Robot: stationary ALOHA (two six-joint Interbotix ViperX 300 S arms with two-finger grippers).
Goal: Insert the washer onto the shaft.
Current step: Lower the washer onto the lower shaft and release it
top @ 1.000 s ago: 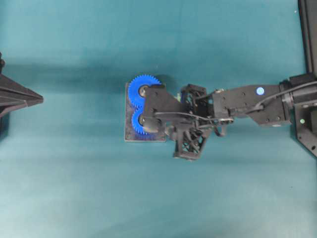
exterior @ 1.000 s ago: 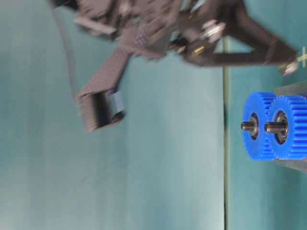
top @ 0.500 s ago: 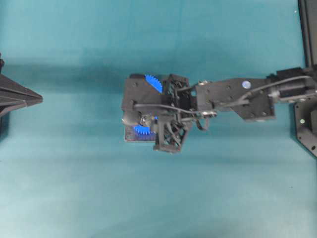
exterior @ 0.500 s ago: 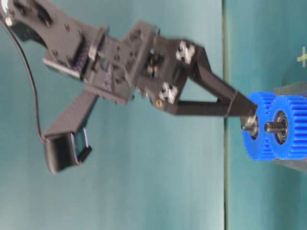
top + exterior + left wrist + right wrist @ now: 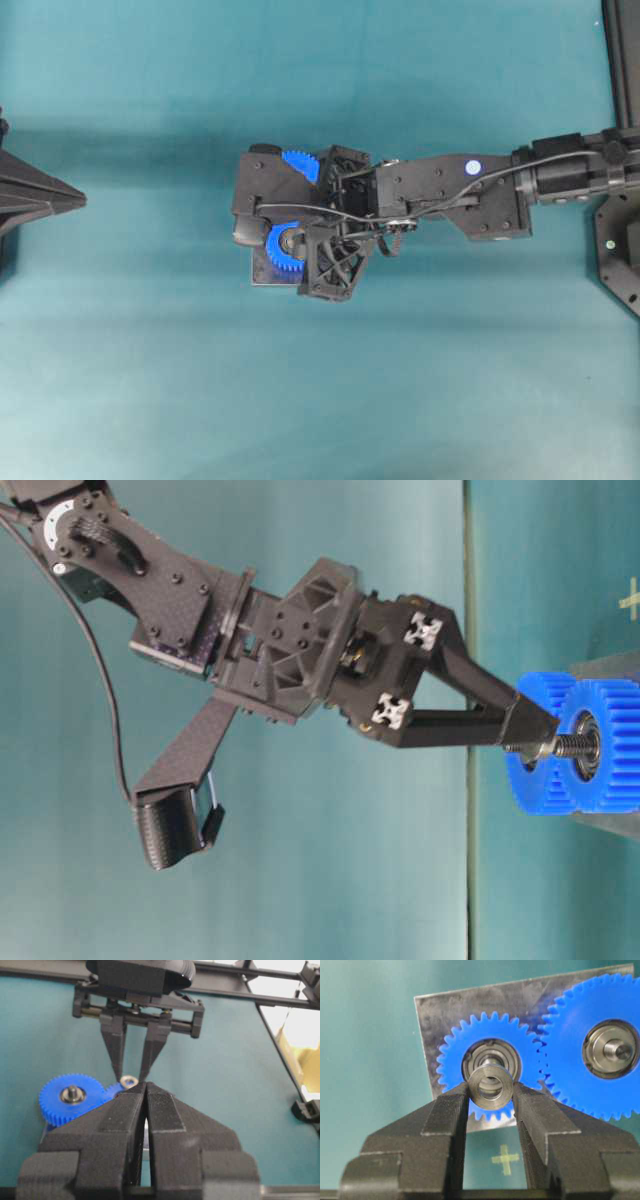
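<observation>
My right gripper (image 5: 490, 1091) is shut on a metal washer (image 5: 490, 1087), which it holds flat in front of the shaft (image 5: 491, 1063) of the left blue gear (image 5: 485, 1067). In the table-level view the washer (image 5: 540, 748) sits at the tip of the front gear's shaft; I cannot tell whether it is on it. The second gear (image 5: 607, 1050) has a bare shaft (image 5: 572, 745). Both gears stand on a metal plate (image 5: 440, 1015). My left gripper (image 5: 146, 1085) is shut and empty, parked far off at the left edge of the overhead view (image 5: 40, 195).
A pale cross mark (image 5: 505, 1159) lies on the teal table just beside the plate. The right arm (image 5: 470, 190) stretches from the right edge over the plate (image 5: 262, 278). A black frame (image 5: 620, 60) runs along the right edge.
My right gripper has moved left with the washer, from beside the plate to the gear's shaft tip. The left arm has not moved.
</observation>
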